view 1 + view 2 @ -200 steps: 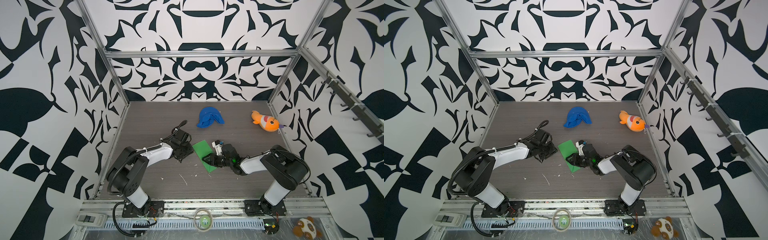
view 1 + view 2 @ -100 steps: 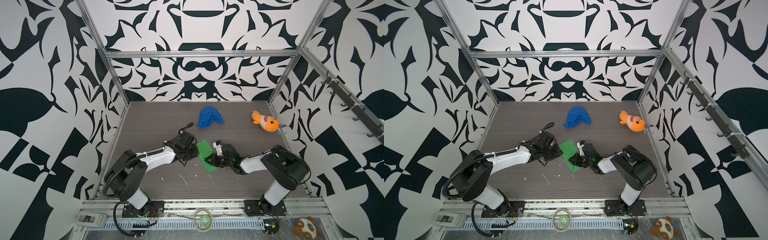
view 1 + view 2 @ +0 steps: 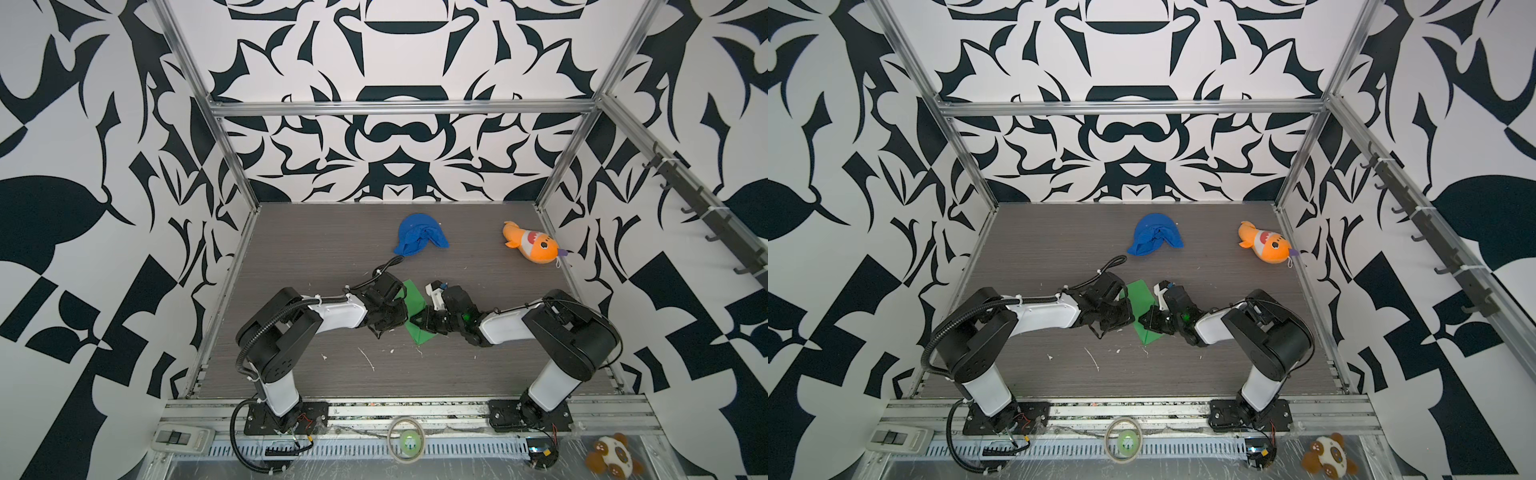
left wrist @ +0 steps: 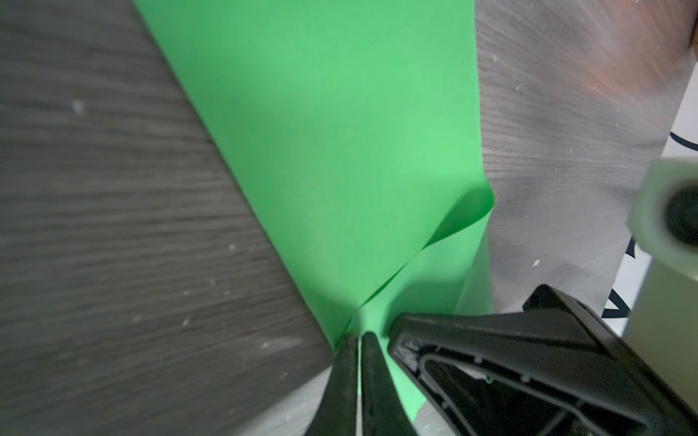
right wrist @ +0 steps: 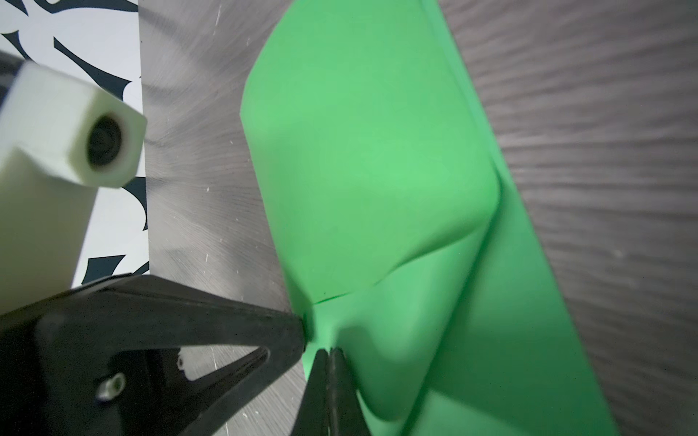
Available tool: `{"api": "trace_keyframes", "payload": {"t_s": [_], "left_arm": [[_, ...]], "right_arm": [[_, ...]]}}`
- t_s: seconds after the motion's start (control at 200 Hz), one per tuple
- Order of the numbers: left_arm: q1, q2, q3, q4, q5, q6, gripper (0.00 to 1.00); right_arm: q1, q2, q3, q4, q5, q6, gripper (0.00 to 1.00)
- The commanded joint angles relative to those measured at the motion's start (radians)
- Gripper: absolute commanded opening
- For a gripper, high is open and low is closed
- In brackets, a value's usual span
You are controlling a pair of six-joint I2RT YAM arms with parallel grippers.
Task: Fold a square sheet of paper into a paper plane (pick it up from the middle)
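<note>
Grey wood-grain counter (image 3: pixel 316 257), enclosed by black-and-white patterned wall panels (image 3: pixel 395 124). The left jaws are nearly shut and the right jaws shut at the fold of the bright green square sheet of paper (image 4: pixel 340 132), and they meet almost tip to tip in both wrist views. From there a soft, unpressed fold bulges across the sheet (image 5: pixel 370 151). The rest of the sheet (image 3: pixel 412 296) lies on the counter between the two arms.

The step in hand appears to be folding the sheet over on the counter. It is best done by keeping the sheet down on the counter, never pulling apart, since thin paper slips or tears. The loose fold needs matched edges before pressing.

Farther out, white scraps (image 3: pixel 368 358) lie toward the front. A crumpled blue cloth (image 3: pixel 419 240) and an orange plush fish (image 3: pixel 530 247) lie toward the back, well apart.
</note>
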Motion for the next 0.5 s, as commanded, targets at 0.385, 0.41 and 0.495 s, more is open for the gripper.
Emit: {"api": "trace_keyframes", "payload": {"t_s": [0.385, 0.41, 0.495], "left_arm": [[-0.004, 0.010, 0.050, -0.059, -0.026, 0.044, 0.11], [-0.004, 0.013, 0.050, -0.058, -0.026, 0.046, 0.11], [-0.005, 0.001, 0.047, -0.060, -0.039, 0.046, 0.12]], "right_arm": [[-0.004, 0.023, -0.006, -0.163, 0.059, -0.020, 0.05], [-0.003, 0.023, -0.006, -0.161, 0.059, -0.020, 0.05], [-0.004, 0.023, -0.008, -0.162, 0.059, -0.019, 0.05]]}}
